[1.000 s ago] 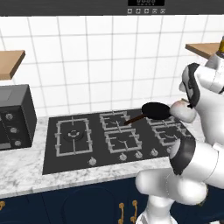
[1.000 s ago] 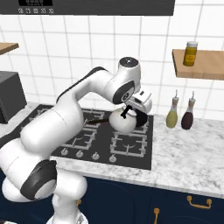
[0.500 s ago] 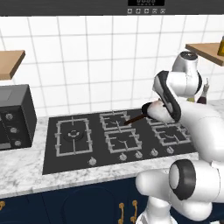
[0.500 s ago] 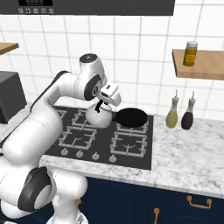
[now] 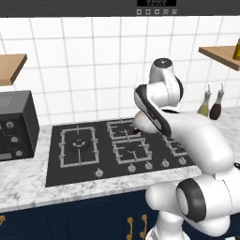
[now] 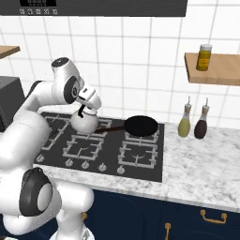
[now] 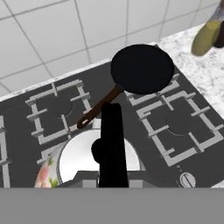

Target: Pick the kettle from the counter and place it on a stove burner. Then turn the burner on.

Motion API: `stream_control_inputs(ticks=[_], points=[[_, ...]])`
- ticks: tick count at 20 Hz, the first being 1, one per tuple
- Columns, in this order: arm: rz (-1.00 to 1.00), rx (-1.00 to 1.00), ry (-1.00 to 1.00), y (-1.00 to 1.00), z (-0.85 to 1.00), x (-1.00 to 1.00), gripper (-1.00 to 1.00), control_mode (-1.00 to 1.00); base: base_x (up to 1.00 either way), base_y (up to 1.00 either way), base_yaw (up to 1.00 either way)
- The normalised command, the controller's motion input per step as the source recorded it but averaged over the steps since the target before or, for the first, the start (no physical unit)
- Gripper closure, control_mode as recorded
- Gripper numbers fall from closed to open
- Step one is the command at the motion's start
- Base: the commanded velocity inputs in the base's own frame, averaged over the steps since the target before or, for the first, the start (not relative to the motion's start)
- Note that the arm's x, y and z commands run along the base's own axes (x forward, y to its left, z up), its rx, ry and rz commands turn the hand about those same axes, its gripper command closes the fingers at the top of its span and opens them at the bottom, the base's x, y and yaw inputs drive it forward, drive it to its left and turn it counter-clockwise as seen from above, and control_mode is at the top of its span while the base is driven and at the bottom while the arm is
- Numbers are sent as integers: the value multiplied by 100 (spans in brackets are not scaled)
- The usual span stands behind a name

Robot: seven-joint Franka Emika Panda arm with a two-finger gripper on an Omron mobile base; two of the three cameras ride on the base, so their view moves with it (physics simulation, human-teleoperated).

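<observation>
Hiding most of the kettle (image 6: 84, 122) in the left base view, the arm leaves its spout direction hard to make out. The tool (image 6: 88, 104) is clamped tight on the kettle's thin black handle (image 7: 113, 144), hanging it upright just over the middle burners of the black cooktop (image 6: 140, 161). The large stove burner (image 5: 78, 144) sits far left, the frying pan (image 6: 139, 125) right of the kettle. White marble worktop (image 6: 197, 164), tiled wall behind.
</observation>
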Motion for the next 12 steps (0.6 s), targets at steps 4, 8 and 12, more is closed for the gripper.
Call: stream_control_inputs(ticks=[4, 8, 12], points=[[0, -8, 0, 100, -14, 29, 100, -100, 0, 0, 0], [0, -11, 0, 100, -27, 39, 100, -100, 0, 0, 0], [-7, -18, 0, 100, -28, 56, 100, -100, 0, 0, 0]])
